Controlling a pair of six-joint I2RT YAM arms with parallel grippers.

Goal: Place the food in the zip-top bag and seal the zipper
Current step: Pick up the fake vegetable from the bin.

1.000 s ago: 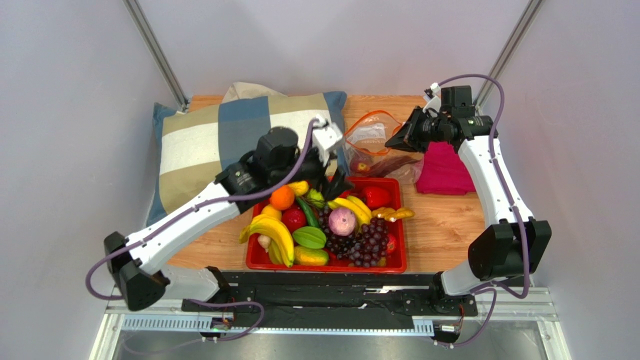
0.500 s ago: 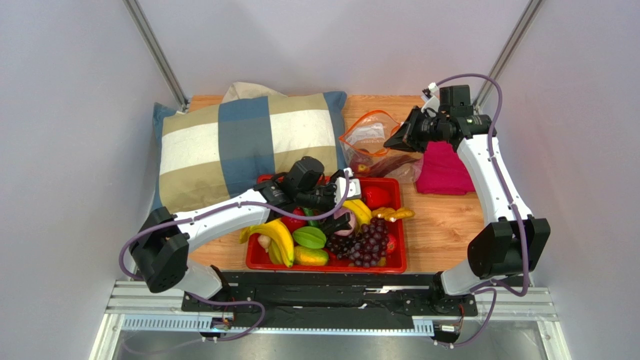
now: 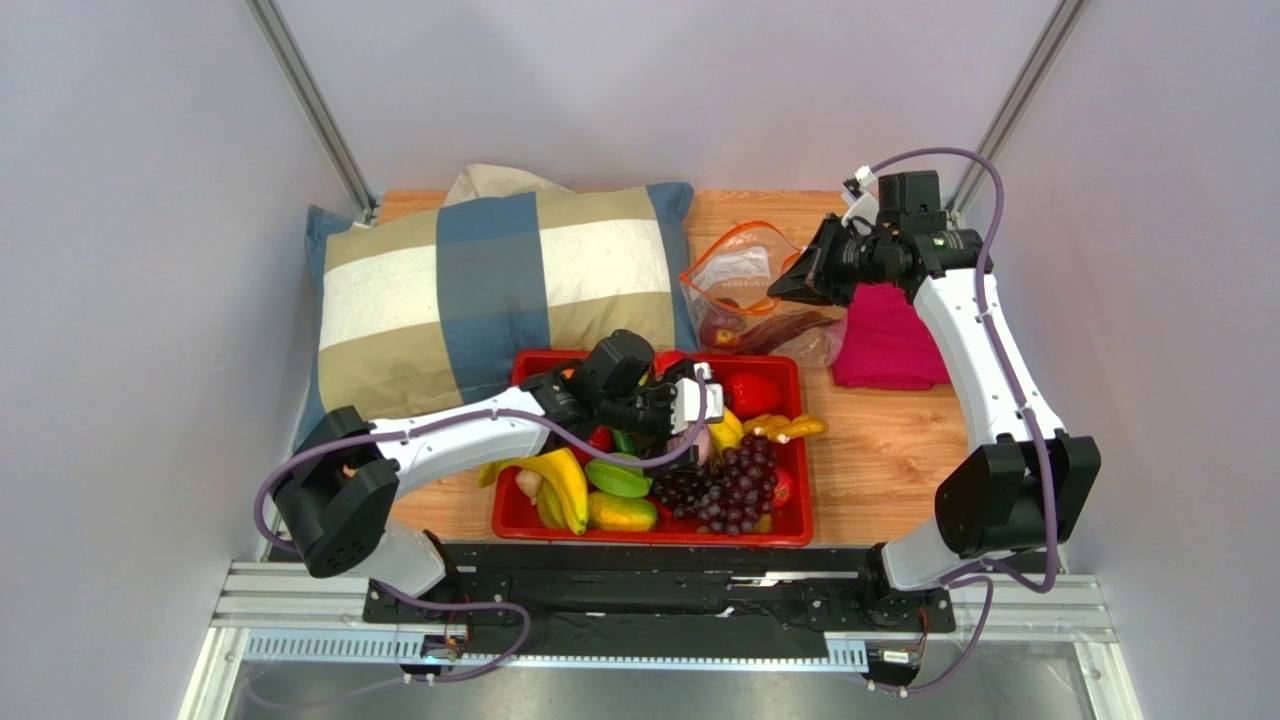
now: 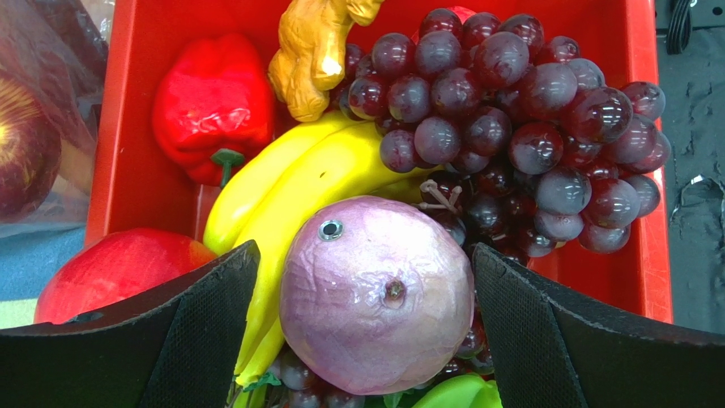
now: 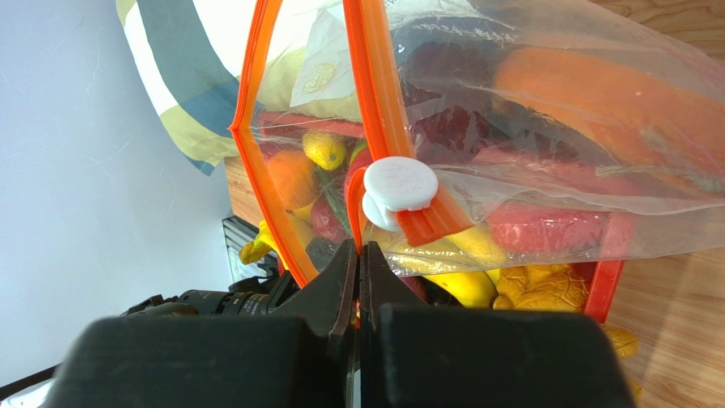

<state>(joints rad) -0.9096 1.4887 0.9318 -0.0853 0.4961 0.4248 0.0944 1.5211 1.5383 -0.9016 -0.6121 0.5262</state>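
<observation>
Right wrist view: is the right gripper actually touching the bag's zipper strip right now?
Touching. The right wrist view shows the right gripper shut on the zipper, just below its white slider.

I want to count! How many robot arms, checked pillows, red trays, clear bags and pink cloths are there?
Robot arm: 2
Checked pillow: 1
Red tray: 1
Clear bag: 1
Pink cloth: 1
Total: 6

Onion (image 4: pixel 379 293) fills the gap between the left gripper's (image 4: pixel 364 259) spread fingers; bananas (image 4: pixel 298 183) crowd one side, grapes (image 4: pixel 510 110) the other. Bag (image 3: pixel 736 270) mouth gapes beside the pillow (image 3: pixel 496 293)
</observation>
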